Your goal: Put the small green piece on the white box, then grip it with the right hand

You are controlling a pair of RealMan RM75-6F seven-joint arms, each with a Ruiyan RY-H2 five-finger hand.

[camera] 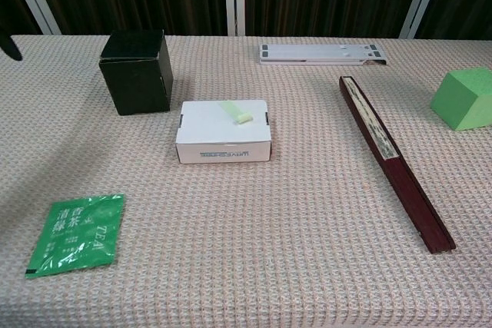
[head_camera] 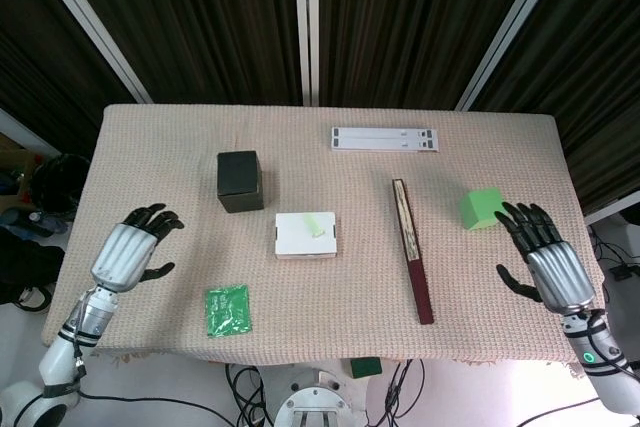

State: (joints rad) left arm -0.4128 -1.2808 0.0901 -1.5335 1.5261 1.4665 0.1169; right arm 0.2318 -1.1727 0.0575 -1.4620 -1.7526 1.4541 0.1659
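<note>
Now the green piece [head_camera: 317, 226] lies on top of the white box [head_camera: 300, 241], toward its far right corner, with nothing touching it. My left hand [head_camera: 133, 250] hovers at the table's [head_camera: 330, 172] left edge, fingers spread and empty. My right hand [head_camera: 543, 259] hangs by the right edge, fingers spread too, just beside the green block [head_camera: 483, 208].
</note>
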